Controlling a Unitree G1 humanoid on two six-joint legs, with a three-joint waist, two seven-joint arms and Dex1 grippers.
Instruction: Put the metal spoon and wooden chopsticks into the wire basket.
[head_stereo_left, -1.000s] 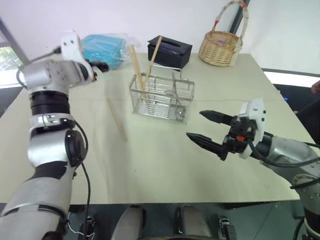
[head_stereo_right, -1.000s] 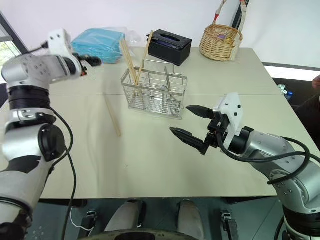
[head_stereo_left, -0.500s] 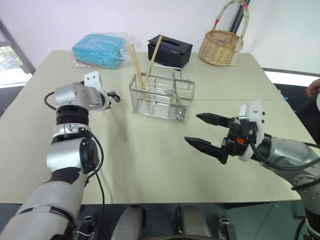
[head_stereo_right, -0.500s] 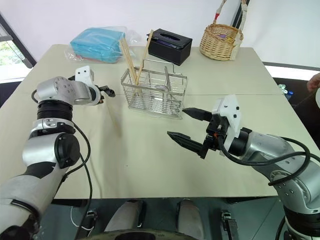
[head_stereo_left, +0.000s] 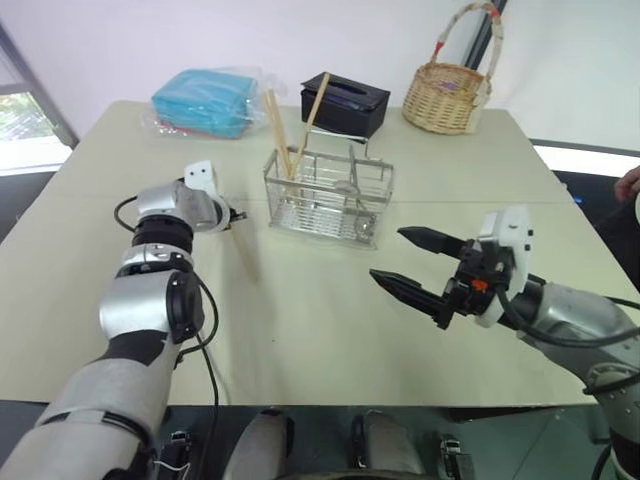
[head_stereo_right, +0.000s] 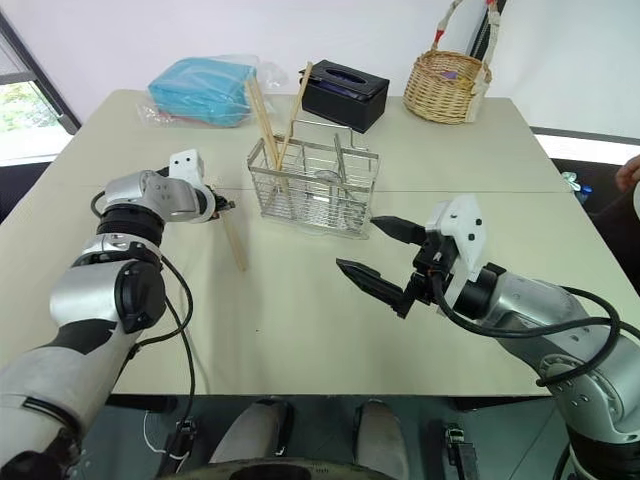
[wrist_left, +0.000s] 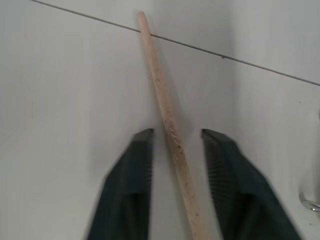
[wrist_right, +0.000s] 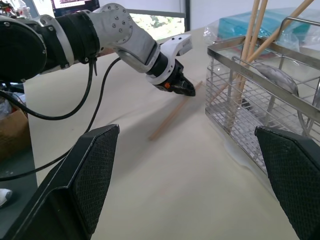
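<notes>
The wire basket (head_stereo_left: 372, 214) stands at mid-table. Three wooden chopsticks (head_stereo_left: 276, 130) lean upright in its left compartment, and the metal spoon (wrist_right: 272, 75) rests inside it. A fourth chopstick (head_stereo_right: 235, 250) lies flat on the table to the basket's left. My left gripper (head_stereo_left: 237, 215) is down at that chopstick's far end. In the left wrist view its fingers (wrist_left: 142, 160) stand close on either side of the stick (wrist_left: 170, 130), closing on it. My right gripper (head_stereo_left: 387, 254) hovers wide open and empty over the table, in front of the basket's right side.
At the back of the table are a blue plastic-wrapped packet (head_stereo_left: 205, 100), a black tissue box (head_stereo_left: 345, 100) and a round wicker basket (head_stereo_left: 448, 95). A person's hand (head_stereo_left: 630, 183) shows at the right edge.
My left arm has come down from a raised position to the table, and its fingers are closing in around the lying chopstick. The right arm has kept still.
</notes>
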